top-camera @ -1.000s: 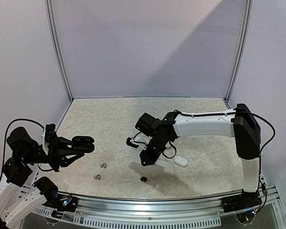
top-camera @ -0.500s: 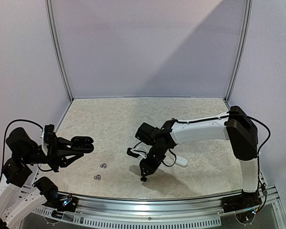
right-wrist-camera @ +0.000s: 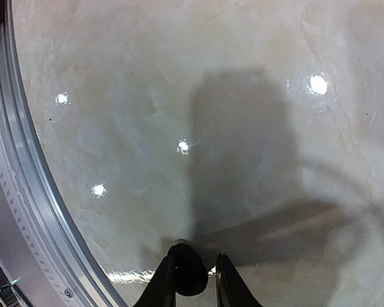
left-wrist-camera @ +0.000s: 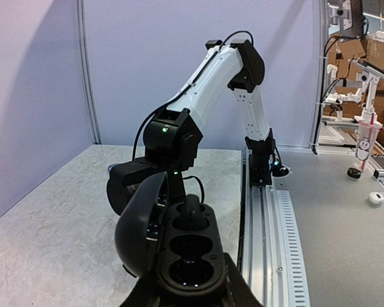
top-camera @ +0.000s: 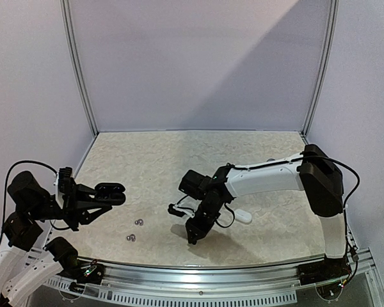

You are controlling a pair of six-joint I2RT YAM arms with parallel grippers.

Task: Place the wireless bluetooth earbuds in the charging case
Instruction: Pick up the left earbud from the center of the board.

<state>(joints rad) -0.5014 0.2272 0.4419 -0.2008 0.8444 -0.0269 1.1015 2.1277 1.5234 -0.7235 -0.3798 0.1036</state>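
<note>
At the front of the desk point(top-camera: 147, 160), just inside the ribbed metal rail point(right-wrist-camera: 25, 192), the right hand point(top-camera: 193, 236) is pointing down at a slant. Its fingers point(right-wrist-camera: 163, 284) are standing barely parted, straddling a glossy, rounded black earbud point(right-wrist-camera: 187, 276) that is lying on the pale marbled surface. One finger is touching it, and a sliver of light is showing at the other.

A little farther in, to the left, two tiny grey earbuds point(top-camera: 139, 222) point(top-camera: 131, 237) are lying loose near each other. Above them the left hand point(top-camera: 101, 196) is clamping a smooth black charging case point(left-wrist-camera: 189, 256) and holding it off the desk. Its domed lid point(left-wrist-camera: 137, 230) is hanging open beside three round wells, and the farthest well seems to be holding something dark. Just behind the right hand, an oval white case point(top-camera: 242, 217) is resting flat.
</note>
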